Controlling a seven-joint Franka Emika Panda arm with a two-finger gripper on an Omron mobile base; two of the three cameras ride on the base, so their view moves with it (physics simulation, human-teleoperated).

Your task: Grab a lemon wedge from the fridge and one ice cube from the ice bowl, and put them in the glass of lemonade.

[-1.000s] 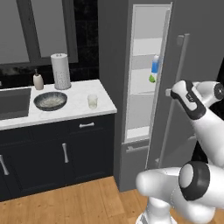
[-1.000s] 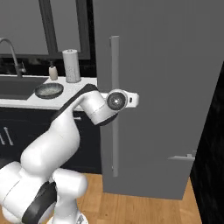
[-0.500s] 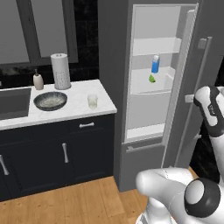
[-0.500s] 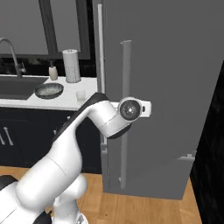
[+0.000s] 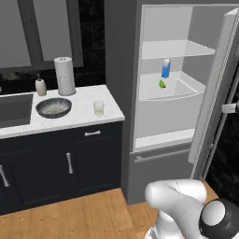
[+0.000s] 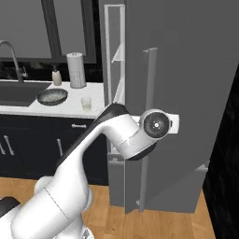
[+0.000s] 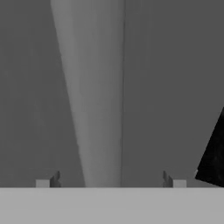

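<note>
The fridge (image 5: 186,84) stands open, its door (image 5: 212,93) swung wide, and that is as far as the task has got: the wedge (image 5: 162,84) lies on a white shelf inside, just beside a small blue bottle (image 5: 165,68), and the glass (image 5: 98,108) waits on the counter (image 5: 84,119) with nothing added that can be made out. The bowl (image 5: 53,107) sits near the glass, to its left (whether ice lies in it is too small to tell). Both pick-ups and both drops are left to do. The gripper (image 7: 110,179) faces the door's bar handle (image 7: 94,96), with the handle between its fingers (image 7: 54,179) and the jaws spread wide, not visibly touching it. As for the room, the counter is pale marble over dark cabinets, with a paper roll (image 5: 64,75) and a soap bottle (image 5: 41,86) at the back, a sink (image 5: 14,108) to the left, and a wood floor (image 5: 88,217) below.
</note>
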